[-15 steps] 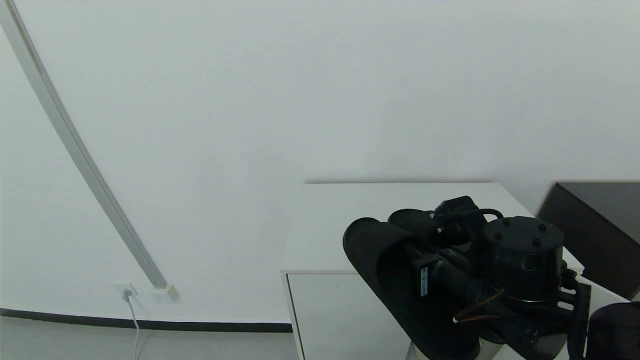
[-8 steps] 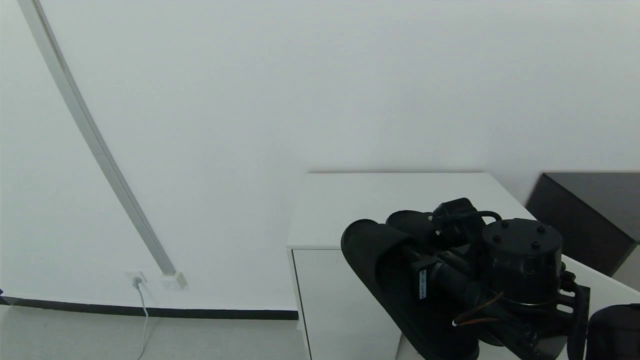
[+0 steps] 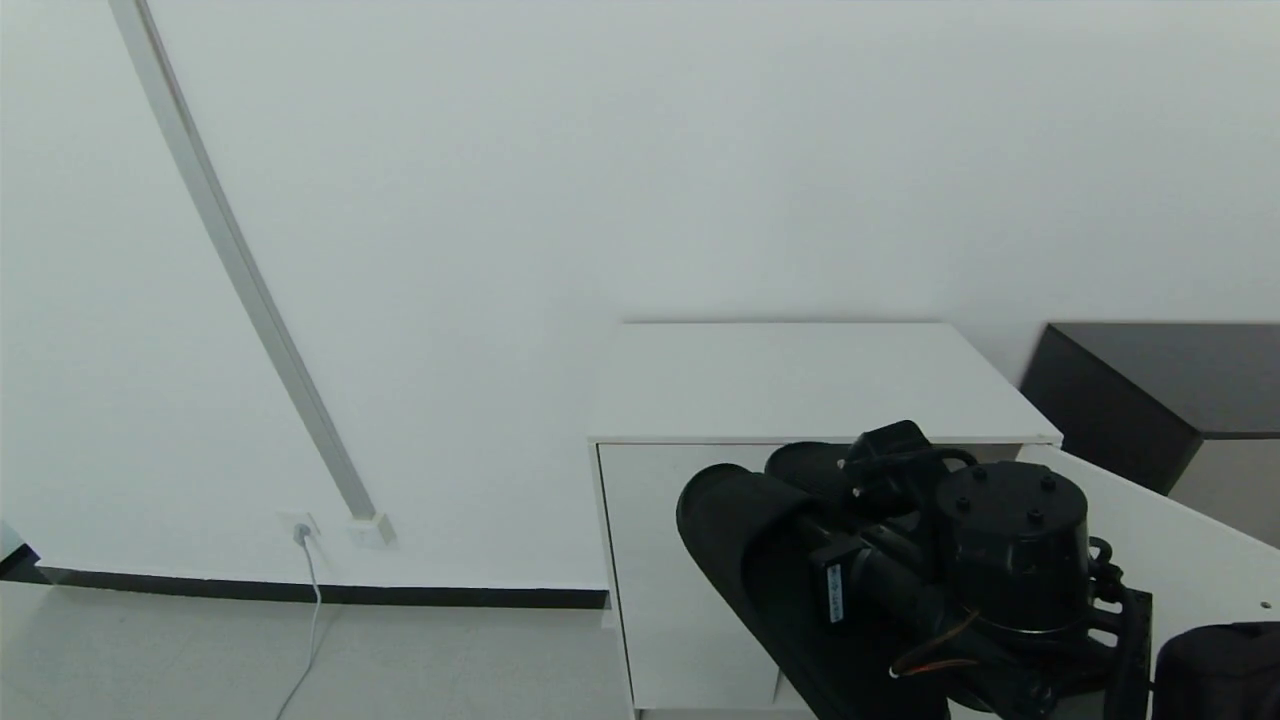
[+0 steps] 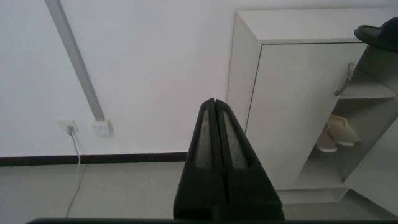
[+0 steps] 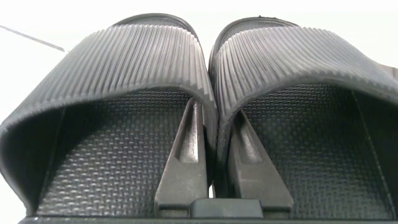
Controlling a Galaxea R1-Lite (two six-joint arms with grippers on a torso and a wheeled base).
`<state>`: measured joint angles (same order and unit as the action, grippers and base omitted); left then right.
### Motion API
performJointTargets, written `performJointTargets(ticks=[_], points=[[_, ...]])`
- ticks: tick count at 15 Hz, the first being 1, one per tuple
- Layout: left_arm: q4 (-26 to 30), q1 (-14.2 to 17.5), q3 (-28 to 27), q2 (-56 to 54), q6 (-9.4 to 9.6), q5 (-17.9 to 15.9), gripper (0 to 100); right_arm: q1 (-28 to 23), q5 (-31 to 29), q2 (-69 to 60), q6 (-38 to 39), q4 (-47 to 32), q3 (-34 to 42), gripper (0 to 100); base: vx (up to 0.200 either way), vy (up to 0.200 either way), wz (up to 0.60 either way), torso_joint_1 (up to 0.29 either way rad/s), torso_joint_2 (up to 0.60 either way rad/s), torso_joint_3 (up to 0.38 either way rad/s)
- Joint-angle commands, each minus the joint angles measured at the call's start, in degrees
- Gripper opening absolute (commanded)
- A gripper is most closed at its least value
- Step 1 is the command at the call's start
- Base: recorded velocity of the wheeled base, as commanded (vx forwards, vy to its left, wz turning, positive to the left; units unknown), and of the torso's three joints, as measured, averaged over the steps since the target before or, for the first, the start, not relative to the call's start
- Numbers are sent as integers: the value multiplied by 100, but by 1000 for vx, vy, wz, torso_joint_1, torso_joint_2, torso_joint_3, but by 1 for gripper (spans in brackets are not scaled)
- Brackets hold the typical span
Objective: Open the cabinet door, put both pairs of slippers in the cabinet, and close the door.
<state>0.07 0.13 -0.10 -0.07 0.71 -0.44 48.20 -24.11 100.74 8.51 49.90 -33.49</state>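
view shifted, R jaws still clamp slippers (image 3: pixel 760 540)

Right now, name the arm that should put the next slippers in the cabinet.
Right. The right gripper is shut on the black slippers, held before the open cabinet. The left gripper is shut and empty. A beige pair already sits inside.
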Motion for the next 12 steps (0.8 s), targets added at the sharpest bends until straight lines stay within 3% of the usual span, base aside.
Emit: performJointTargets(ticks=[1,7,12], points=[[1,4,1,7,0,0,0,-4,-6,59,2,3,9,0,0,0,0,0,0,0],[1,4,1,7,0,0,0,-4,-14,103,2,11,9,0,0,0,0,0,0,0],[1,4,1,7,0,0,0,-4,-41,68,-7,11,18,0,0,-200,0,3,1,0]])
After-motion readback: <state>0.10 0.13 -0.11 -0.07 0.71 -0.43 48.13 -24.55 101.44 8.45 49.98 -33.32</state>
